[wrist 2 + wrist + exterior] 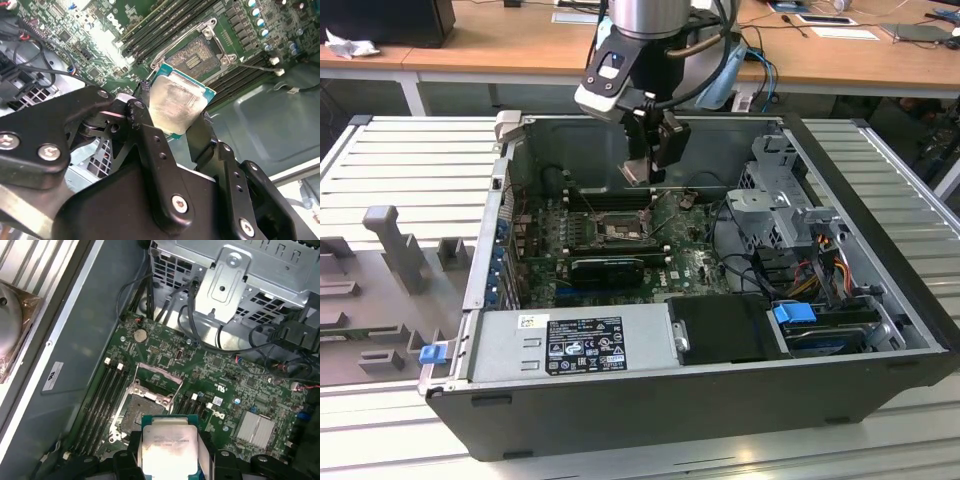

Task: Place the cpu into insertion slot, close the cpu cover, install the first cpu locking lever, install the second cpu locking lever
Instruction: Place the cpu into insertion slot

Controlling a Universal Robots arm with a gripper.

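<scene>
**Jaws clamped on the cpu (175,107), held clear above the insertion slot (197,55)**

Both black fingers (145,130) press against opposite edges of the chip, closed only as far as its width, and nothing else is between them. The chip's pale, smeared metal top faces the cameras in both wrist views, with its green board edge showing around it.

In the exterior view the gripper (644,170) hangs inside the open computer case (620,400). It is over the motherboard (690,265) and apart from it, so the cpu is in the air and not yet seated.

The insertion slot lies on the motherboard below the chip, bare, with its greyish pin field uncovered. It sits between two banks of long black memory slots (102,400). At one edge of the slot a thin silver plate, which looks to be the cpu cover (159,374), is swung up off the socket. I cannot tell how the locking levers stand.

A power supply (585,340) runs along the case wall nearest the exterior camera. A metal drive cage (775,195) fills the case's end at the exterior view's right. A coin battery (140,335) sits on the board between the slot and the cage.
</scene>
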